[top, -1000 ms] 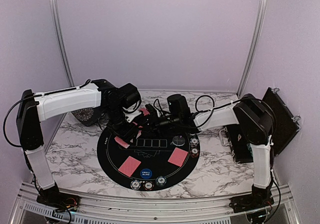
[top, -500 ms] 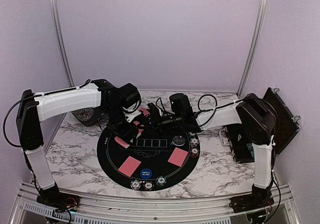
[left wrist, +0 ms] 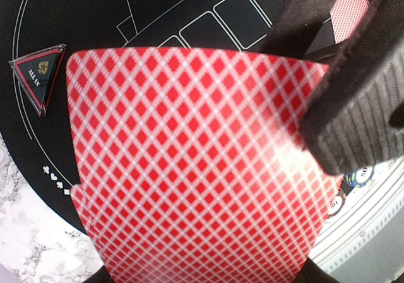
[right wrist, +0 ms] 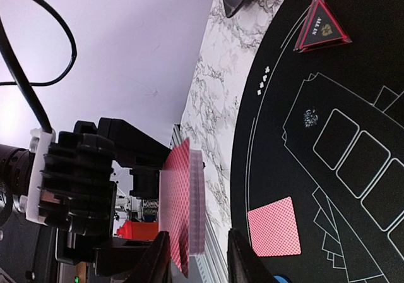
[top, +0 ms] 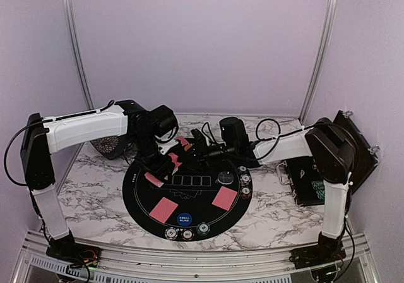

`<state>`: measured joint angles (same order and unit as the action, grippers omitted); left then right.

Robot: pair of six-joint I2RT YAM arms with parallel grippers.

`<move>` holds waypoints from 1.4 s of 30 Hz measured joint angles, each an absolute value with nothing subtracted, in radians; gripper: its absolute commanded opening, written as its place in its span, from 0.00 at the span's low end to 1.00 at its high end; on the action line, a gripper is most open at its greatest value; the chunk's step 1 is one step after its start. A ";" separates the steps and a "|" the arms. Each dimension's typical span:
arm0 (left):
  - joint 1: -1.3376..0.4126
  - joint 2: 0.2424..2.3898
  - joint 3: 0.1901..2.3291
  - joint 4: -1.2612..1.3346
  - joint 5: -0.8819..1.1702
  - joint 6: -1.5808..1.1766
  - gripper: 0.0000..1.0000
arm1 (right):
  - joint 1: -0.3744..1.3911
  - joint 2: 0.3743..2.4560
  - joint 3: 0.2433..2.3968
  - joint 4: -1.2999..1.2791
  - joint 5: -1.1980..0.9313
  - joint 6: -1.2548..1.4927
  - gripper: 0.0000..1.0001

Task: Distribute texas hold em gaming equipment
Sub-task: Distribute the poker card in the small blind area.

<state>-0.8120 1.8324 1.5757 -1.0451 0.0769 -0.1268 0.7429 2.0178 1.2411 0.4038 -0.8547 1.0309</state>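
From above, the left gripper [top: 169,163] clamped the red-backed deck [top: 176,163] over the black mat [top: 136,191]; a blue button [top: 184,219] read "SMALL BLIND". Left wrist view: the triangular marker [left wrist: 39,74] said "ALL IN". Right wrist view: the right gripper [right wrist: 199,261] stood open astride the deck's edge.

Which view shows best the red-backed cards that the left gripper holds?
The left wrist view: the cards fill the picture, back pattern plain. The right wrist view shows them nearly edge-on; the top view only red slivers.
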 measured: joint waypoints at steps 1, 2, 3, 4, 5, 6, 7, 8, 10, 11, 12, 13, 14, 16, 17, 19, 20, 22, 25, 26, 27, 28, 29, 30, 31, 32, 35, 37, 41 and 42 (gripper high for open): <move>-0.812 1.832 1.576 -1.045 0.077 -0.127 0.57 | 0.743 2.017 1.236 0.405 -0.855 1.036 0.26; -0.812 1.832 1.576 -1.045 0.077 -0.127 0.57 | 0.743 2.017 1.232 0.406 -0.855 1.038 0.25; -0.812 1.832 1.576 -1.045 0.077 -0.127 0.57 | 0.743 2.017 1.228 0.408 -0.855 1.043 0.24; -0.812 1.832 1.576 -1.045 0.077 -0.127 0.57 | 0.743 2.017 1.225 0.410 -0.855 1.045 0.23; -0.812 1.832 1.576 -1.045 0.077 -0.127 0.57 | 0.743 2.017 1.224 0.412 -0.855 1.048 0.21; -0.812 1.832 1.576 -1.045 0.077 -0.127 0.57 | 0.743 2.017 1.222 0.416 -0.855 1.051 0.19; -0.812 1.832 1.576 -1.045 0.077 -0.127 0.57 | 0.743 2.016 1.219 0.420 -0.856 1.055 0.17; -0.812 1.832 1.576 -1.045 0.077 -0.127 0.57 | 0.743 2.014 1.219 0.425 -0.856 1.059 0.15; -0.812 1.832 1.576 -1.045 0.077 -0.127 0.57 | 0.743 2.012 1.218 0.437 -0.857 1.069 0.11; -0.812 1.832 1.576 -1.045 0.077 -0.127 0.57 | 0.743 2.012 1.218 0.441 -0.859 1.074 0.09; -0.812 1.832 1.576 -1.045 0.077 -0.127 0.57 | 0.742 2.011 1.218 0.445 -0.860 1.077 0.08; -0.812 1.832 1.576 -1.045 0.077 -0.127 0.57 | 0.742 2.011 1.217 0.450 -0.862 1.081 0.06; -0.812 1.832 1.576 -1.045 0.077 -0.127 0.57 | 0.742 2.010 1.217 0.452 -0.863 1.081 0.05; -0.812 1.832 1.576 -1.045 0.077 -0.127 0.57 | 0.741 2.008 1.213 0.457 -0.863 1.085 0.01; -0.812 1.832 1.576 -1.045 0.077 -0.127 0.57 | 0.741 2.006 1.210 0.457 -0.863 1.089 0.00; -0.812 1.832 1.575 -1.045 0.077 -0.127 0.57 | 0.739 2.000 1.206 0.459 -0.866 1.093 0.00; -0.812 1.832 1.575 -1.045 0.077 -0.127 0.57 | 0.738 1.996 1.205 0.461 -0.867 1.095 0.00; -0.812 1.832 1.575 -1.045 0.077 -0.127 0.57 | 0.735 1.989 1.205 0.465 -0.870 1.098 0.00; -0.812 1.832 1.575 -1.045 0.077 -0.127 0.57 | 0.728 1.976 1.197 0.472 -0.871 1.102 0.00; -0.812 1.832 1.575 -1.045 0.077 -0.127 0.57 | 0.725 1.973 1.194 0.475 -0.871 1.103 0.00; -0.812 1.832 1.575 -1.045 0.077 -0.127 0.57 | 0.722 1.970 1.191 0.478 -0.871 1.106 0.00; -0.812 1.832 1.575 -1.045 0.077 -0.127 0.57 | 0.717 1.966 1.186 0.483 -0.872 1.108 0.00; -0.812 1.832 1.575 -1.044 0.077 -0.127 0.57 | 0.712 1.962 1.180 0.487 -0.873 1.113 0.00; -0.812 1.832 1.574 -1.045 0.077 -0.128 0.57 | 0.706 1.958 1.174 0.496 -0.875 1.118 0.00; -0.812 1.832 1.573 -1.045 0.077 -0.128 0.57 | 0.702 1.957 1.172 0.498 -0.876 1.122 0.00; -0.812 1.832 1.573 -1.045 0.076 -0.128 0.57 | 0.698 1.956 1.171 0.502 -0.879 1.127 0.00; -0.812 1.832 1.572 -1.045 0.072 -0.130 0.57 | 0.690 1.954 1.163 0.514 -0.885 1.134 0.00; -0.812 1.832 1.567 -1.045 0.070 -0.131 0.57 | 0.688 1.950 1.156 0.522 -0.889 1.138 0.00; -0.812 1.832 1.556 -1.045 0.069 -0.131 0.57 | 0.678 1.945 1.132 0.549 -0.900 1.156 0.00; -0.812 1.832 1.554 -1.044 0.069 -0.132 0.57 | 0.675 1.944 1.128 0.553 -0.902 1.159 0.00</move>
